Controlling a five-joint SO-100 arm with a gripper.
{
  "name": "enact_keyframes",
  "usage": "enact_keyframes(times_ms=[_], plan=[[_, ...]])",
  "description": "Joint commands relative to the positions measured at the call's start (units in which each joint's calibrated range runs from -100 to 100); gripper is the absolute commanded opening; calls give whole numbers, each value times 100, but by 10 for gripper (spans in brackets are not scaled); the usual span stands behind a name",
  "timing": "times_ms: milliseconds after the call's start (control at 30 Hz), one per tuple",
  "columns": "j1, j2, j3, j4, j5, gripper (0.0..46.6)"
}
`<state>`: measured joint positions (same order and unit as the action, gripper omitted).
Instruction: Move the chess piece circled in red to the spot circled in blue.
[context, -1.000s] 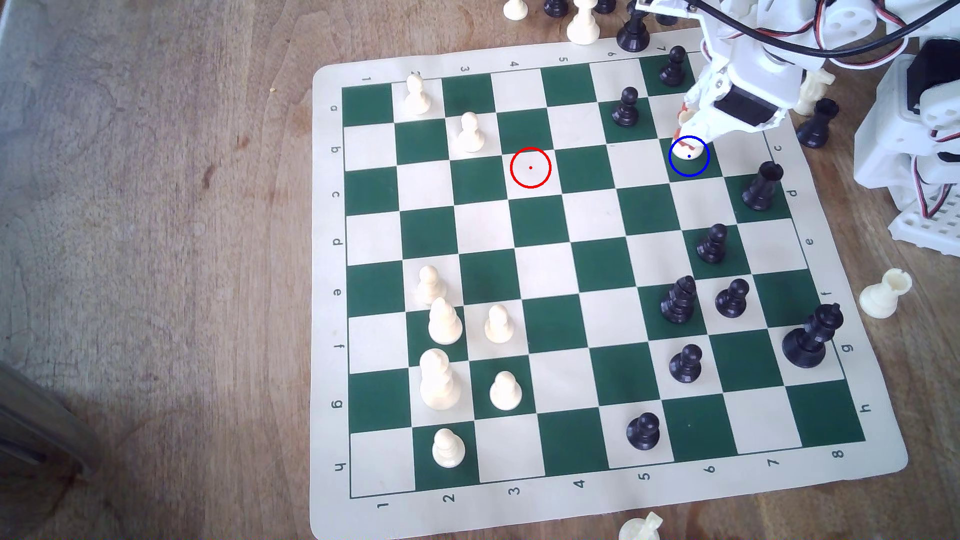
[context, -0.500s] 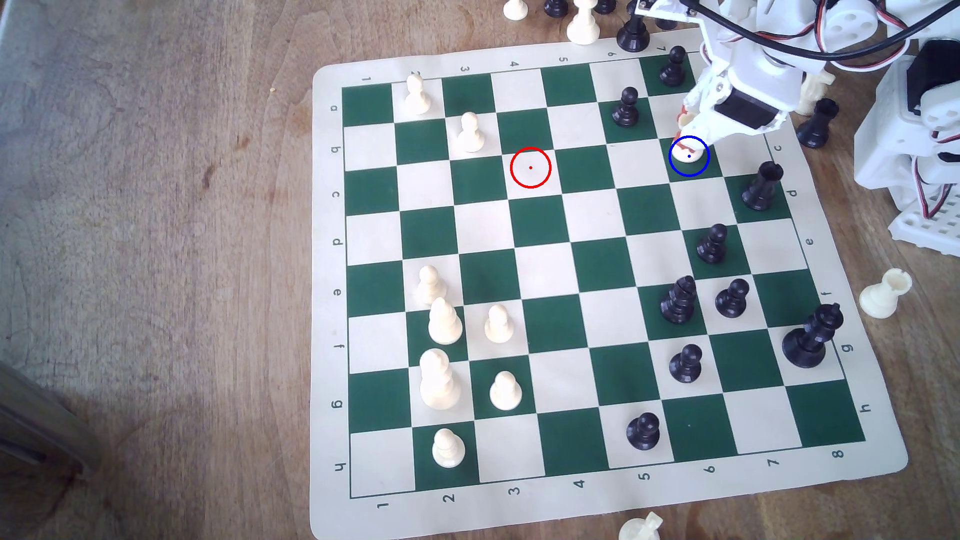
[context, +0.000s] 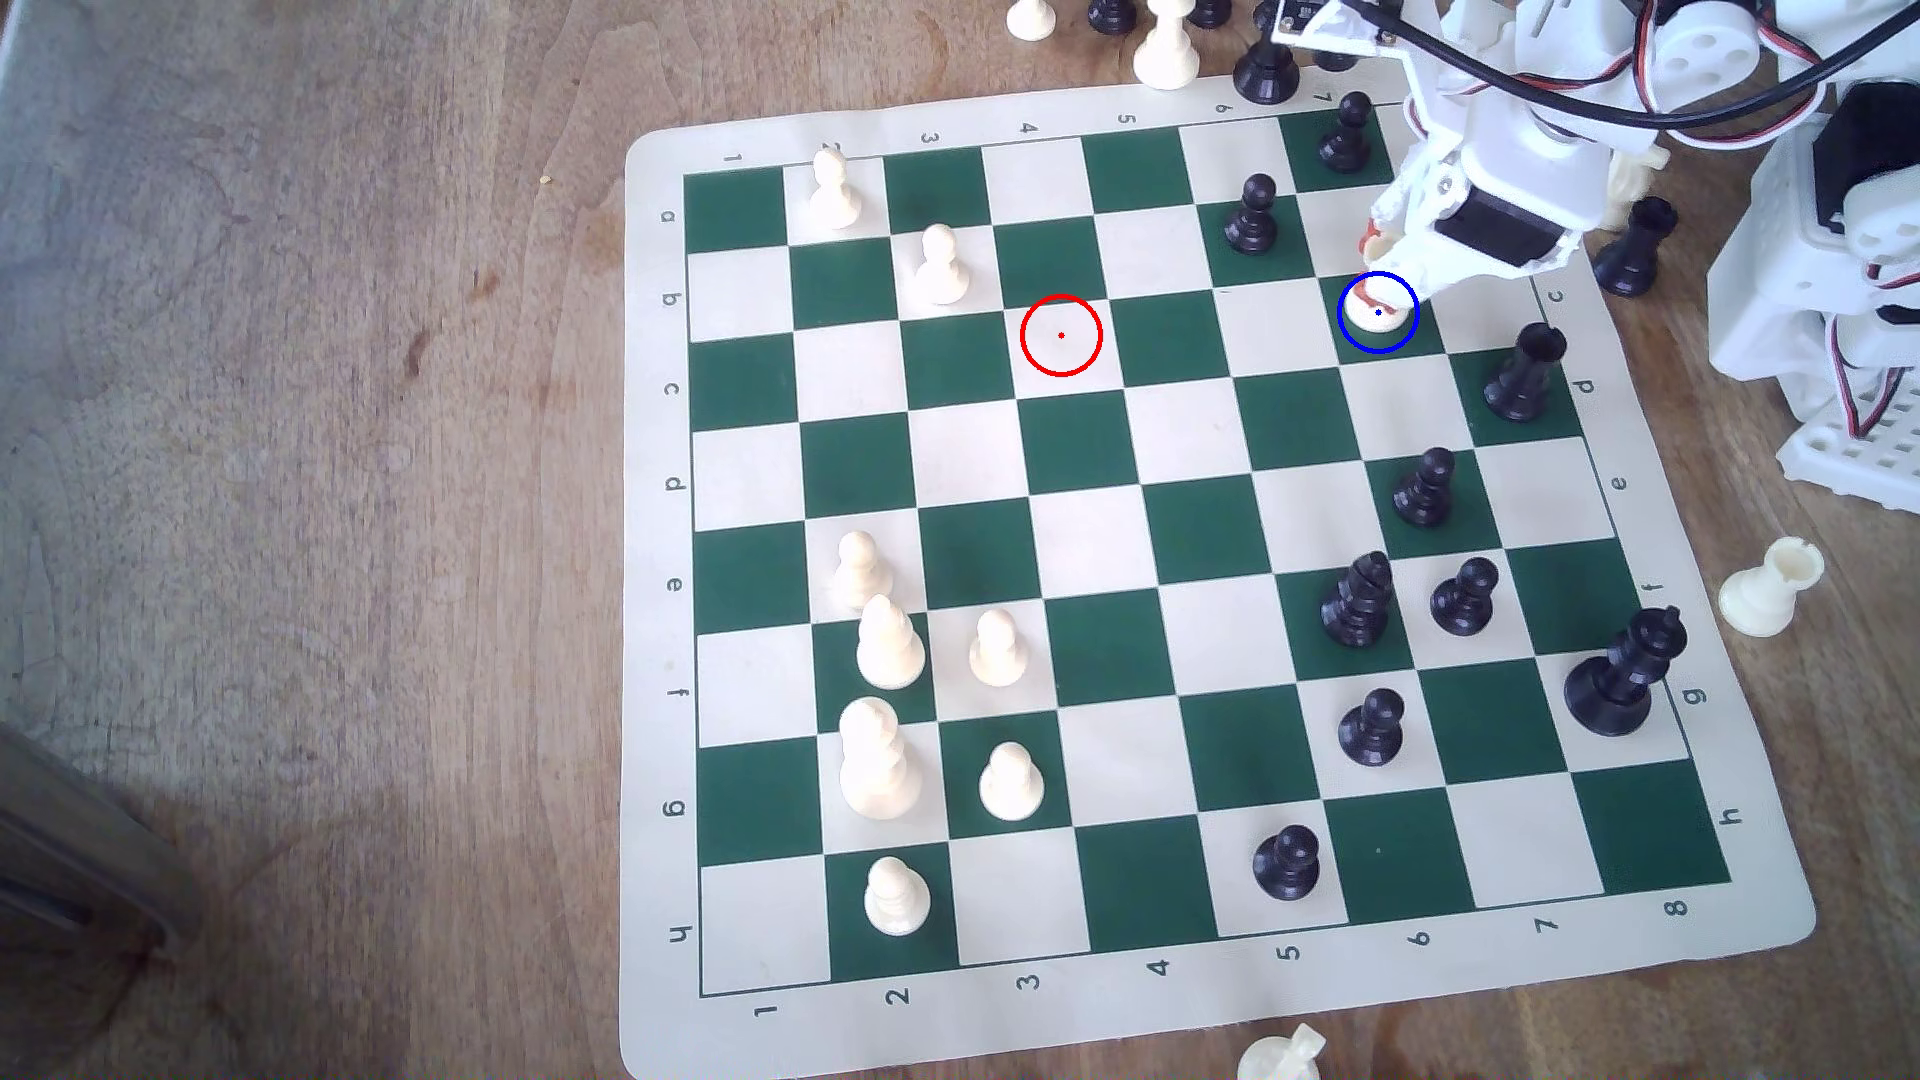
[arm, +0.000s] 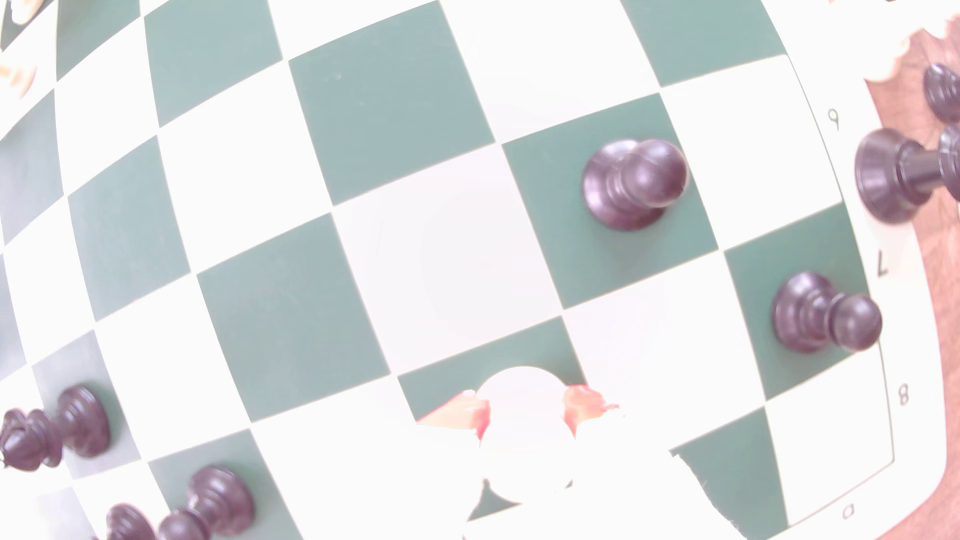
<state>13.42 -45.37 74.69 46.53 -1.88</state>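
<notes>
The top of the white rook (context: 1380, 307) is hard to see in the exterior view, because the white gripper (context: 1377, 249) covers it. Only its round base shows, inside the blue ring (context: 1378, 313) on a dark green square. In the wrist view the rook (arm: 524, 436) is very bright and washed out, so its notched top cannot be made out.

The arm (context: 1507, 177) reaches down from the far corner of the chess board (context: 655, 582), at the exterior view's right. It leans over the board toward the blue ring. The gripper (arm: 527, 410) points down at the rook.

In the wrist view two orange-red fingertips (arm: 582, 402) sit one on each side of the rook, right against it. They look closed on it.

The rook stands up straight, base down on the blue-ringed square. The red ring (context: 1061, 335) is on a bare white square, well apart from the blue ring. A black pawn (context: 1252, 215) stands near the blue ring.
</notes>
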Motion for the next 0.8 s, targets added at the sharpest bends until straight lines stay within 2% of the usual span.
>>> enact_keyframes(times_ms=[0,67,100,167,433,600,733,767], plan=[[-32,-89,-53,23,5,8],[-16,-89,-35,15,0,51],[-9,-89,-26,-10,-5,115],[15,-115,64,-116,-10,181],[156,-429,64,-100,59,199],[179,-1117,-17,-59,78,207],[257,-2033,74,-902,93,207],[226,-2619,409,-1279,181,196]])
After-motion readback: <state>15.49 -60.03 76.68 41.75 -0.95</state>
